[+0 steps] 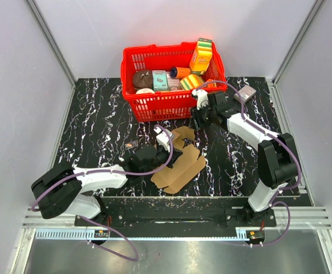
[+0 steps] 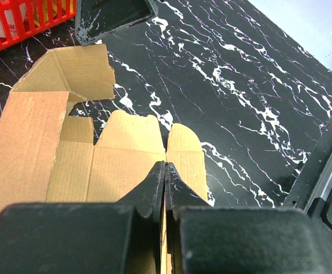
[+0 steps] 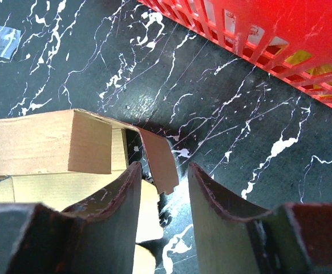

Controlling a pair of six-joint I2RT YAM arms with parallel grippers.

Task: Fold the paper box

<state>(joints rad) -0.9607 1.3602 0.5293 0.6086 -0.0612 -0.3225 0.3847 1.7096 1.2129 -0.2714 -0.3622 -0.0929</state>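
One paper box (image 2: 126,154) edge, left claw (image 2: 165,168) pinching

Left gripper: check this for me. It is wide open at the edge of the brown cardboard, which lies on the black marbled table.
One thing is wrong. The left gripper is not wide open: it is shut, pinching the edge of the brown cardboard, as the left wrist view shows. The rest stands: the cardboard lies on the black marbled table.

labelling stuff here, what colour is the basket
The basket is red, clearest in the top view.
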